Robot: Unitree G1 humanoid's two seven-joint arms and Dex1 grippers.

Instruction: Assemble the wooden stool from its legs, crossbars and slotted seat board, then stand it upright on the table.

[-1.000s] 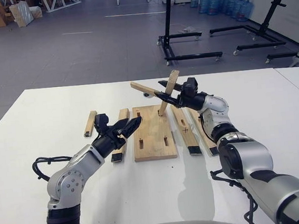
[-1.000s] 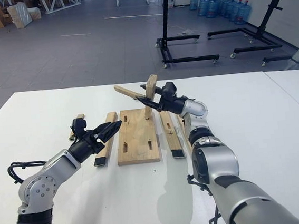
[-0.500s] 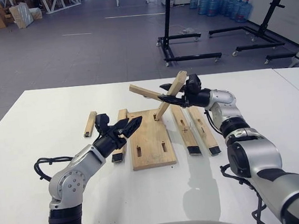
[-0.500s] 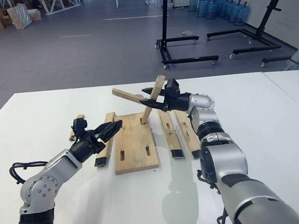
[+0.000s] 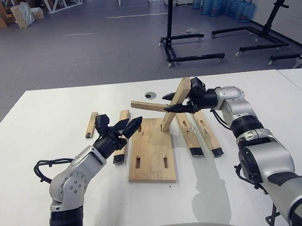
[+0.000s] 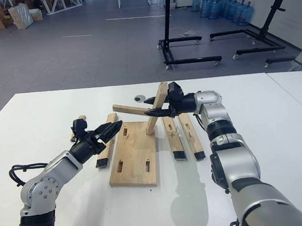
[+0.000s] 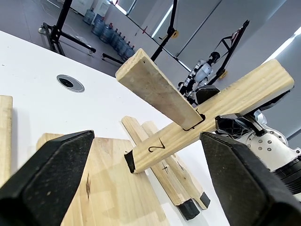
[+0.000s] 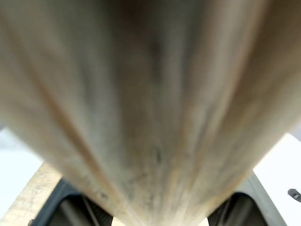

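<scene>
"One leg (image 7: 225,101) is off the table so far, clamped in the right pincer (image 5: 172,103). A crossbar (image 5: 147,105) is already notched through it and sticks out from that pincer toward the left one."

"And its foot?"

"Down below the pincer, at the far corner of the seat board (image 5: 149,153). Whether it sits in a slot, I can't tell."

"What about the left pincer (image 5: 132,124)?"

"Spread wide, holding nothing, hovering at the board's near-left edge. Right beneath it lies a second leg (image 5: 123,115), with a short crossbar (image 5: 91,124) just beyond on the outer side."

"So most of the job is left?"

"I'd say so. Two more legs (image 5: 188,136) lie flat below the right pincer, beside the board. One joint is made, no leg is plainly seated, and the stool is nowhere near standing."
</scene>
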